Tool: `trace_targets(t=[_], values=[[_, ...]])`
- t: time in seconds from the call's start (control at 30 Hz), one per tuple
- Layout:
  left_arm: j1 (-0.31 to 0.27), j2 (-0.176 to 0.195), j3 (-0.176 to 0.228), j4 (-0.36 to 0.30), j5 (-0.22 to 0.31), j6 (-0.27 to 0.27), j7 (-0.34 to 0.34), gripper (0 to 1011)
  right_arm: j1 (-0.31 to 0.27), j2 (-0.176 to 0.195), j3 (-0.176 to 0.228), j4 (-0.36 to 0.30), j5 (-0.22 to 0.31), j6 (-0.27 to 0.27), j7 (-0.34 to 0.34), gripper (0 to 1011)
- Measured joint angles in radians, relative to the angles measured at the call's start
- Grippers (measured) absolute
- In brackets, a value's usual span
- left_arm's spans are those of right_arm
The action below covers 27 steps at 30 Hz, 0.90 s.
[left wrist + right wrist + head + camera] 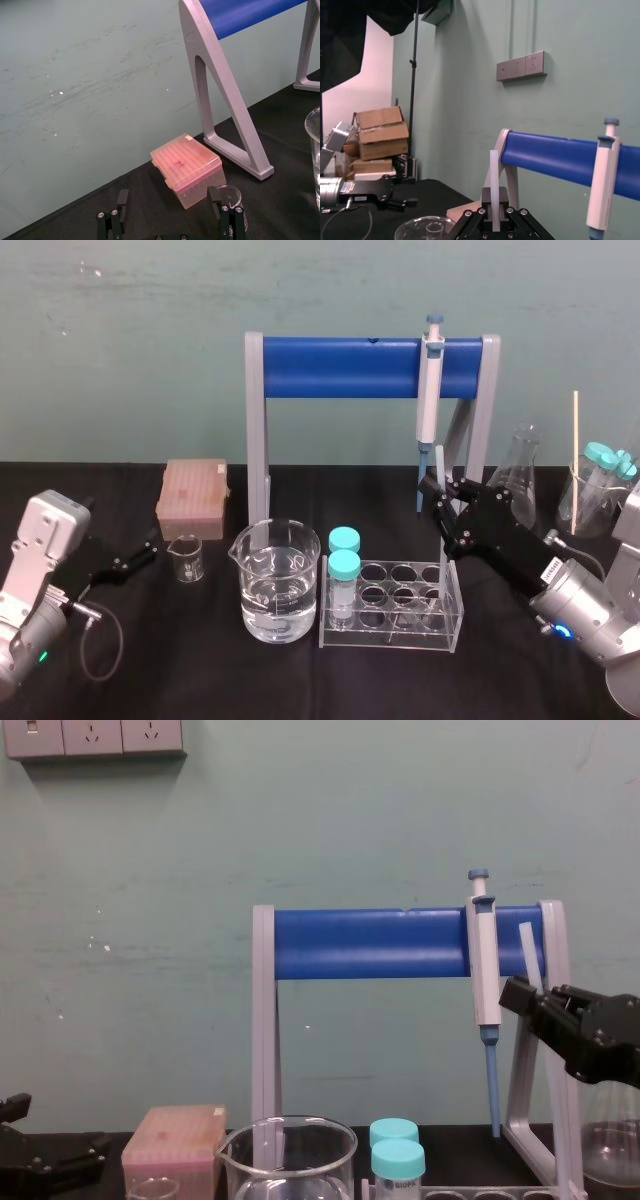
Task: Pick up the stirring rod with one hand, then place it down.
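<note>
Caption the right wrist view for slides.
Black right gripper shut on thin translucent stirring rod before blue-barred stand holding white-and-blue pipette; left gripper low over black table.

The stand [340, 367] has a blue bar and grey legs. The tip box [193, 498] is pink. The tube caps [344, 539] are teal. The stirring rod [494, 190] is whitish.

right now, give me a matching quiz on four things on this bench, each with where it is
1 stirring rod
2 pipette
3 pink tip box
4 capped tubes

A hanging on the blue stand
B standing in the clear rack
C clamped in the right gripper
D on the table by the small beaker

Pairs: 1-C, 2-A, 3-D, 4-B. The left gripper rests open at the table's left.
</note>
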Motion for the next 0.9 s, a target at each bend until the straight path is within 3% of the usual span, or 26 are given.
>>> trace_targets(t=[0.9], values=[[0.000, 0.000, 0.000, 0.000, 0.000, 0.000, 0.000, 1000, 0.074, -0.019, -0.054, 0.174, 0.010, 0.027, 0.057, 67]])
